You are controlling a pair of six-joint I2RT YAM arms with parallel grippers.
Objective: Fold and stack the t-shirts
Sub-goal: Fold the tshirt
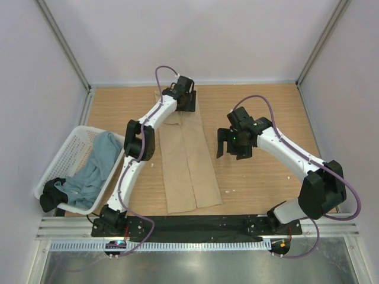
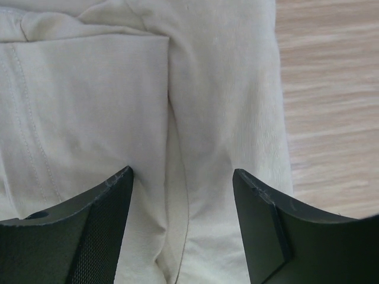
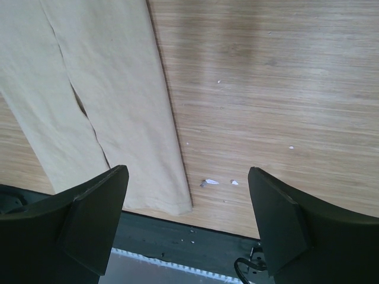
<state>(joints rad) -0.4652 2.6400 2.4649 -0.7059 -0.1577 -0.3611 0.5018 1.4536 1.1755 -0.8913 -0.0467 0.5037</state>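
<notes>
I poise the open left gripper [image 1: 183, 94] over the far end of the tan t-shirt [image 1: 186, 163] on the bench [image 1: 266, 106] to pinch its next fold, while the right gripper [image 1: 234, 145] hovers released beside it and the grey-blue t-shirt [image 1: 98, 168] lies in the basket [image 1: 71, 145] left of it.

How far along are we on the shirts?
Done: tan shirt folded lengthwise into a strip. In hand: left gripper open over its far end, right gripper open over the table. Left: crosswise folds, then the blue shirt, crumpled in the basket.
</notes>
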